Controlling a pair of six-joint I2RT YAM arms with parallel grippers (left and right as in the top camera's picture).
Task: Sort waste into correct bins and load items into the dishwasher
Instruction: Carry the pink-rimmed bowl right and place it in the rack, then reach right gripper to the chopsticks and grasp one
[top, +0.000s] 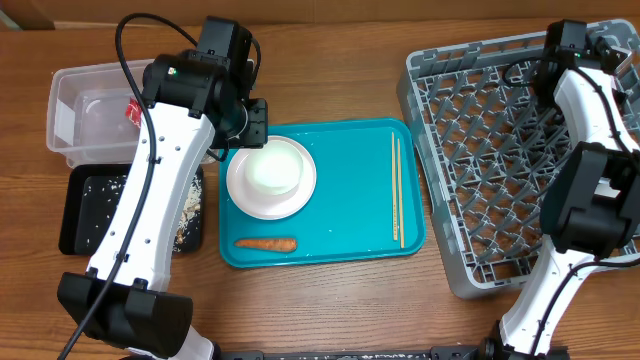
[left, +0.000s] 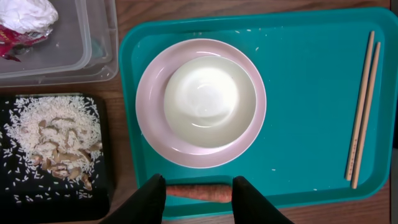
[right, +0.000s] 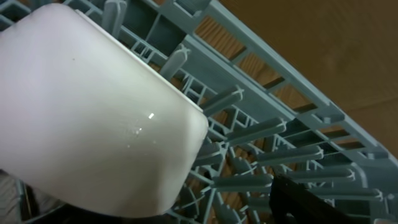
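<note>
Carrot (top: 266, 243) lies at the near edge of the teal tray (top: 350, 200) in the overhead view, just below the plate (top: 240, 190) with a bowl (top: 272, 168) in it. The chopsticks (top: 397, 190) lie side by side along the tray's right side. My left claw (top: 255, 120) hangs over the tray's far left corner, beside the tub (top: 60, 110) that holds a red wrapper (top: 133, 110). The black tray (top: 80, 215) with rice (top: 187, 215) sits on the worktop (top: 330, 300) in front of the tub. My right claw (top: 565, 48) is over the far side of the rack (top: 470, 150). From my left wrist, both fingers (left: 149, 199) stand apart with nothing pinched; the carrot shows in the gap, well below them, and a white tissue (left: 28, 12) lies on the wrapper in the tub. From my right wrist, a white cup (right: 93, 112) lies tilted on the rack's pegs. One finger (right: 305, 199) stands clear of it and the other is hidden, so that claw is spread and holds nothing.
</note>
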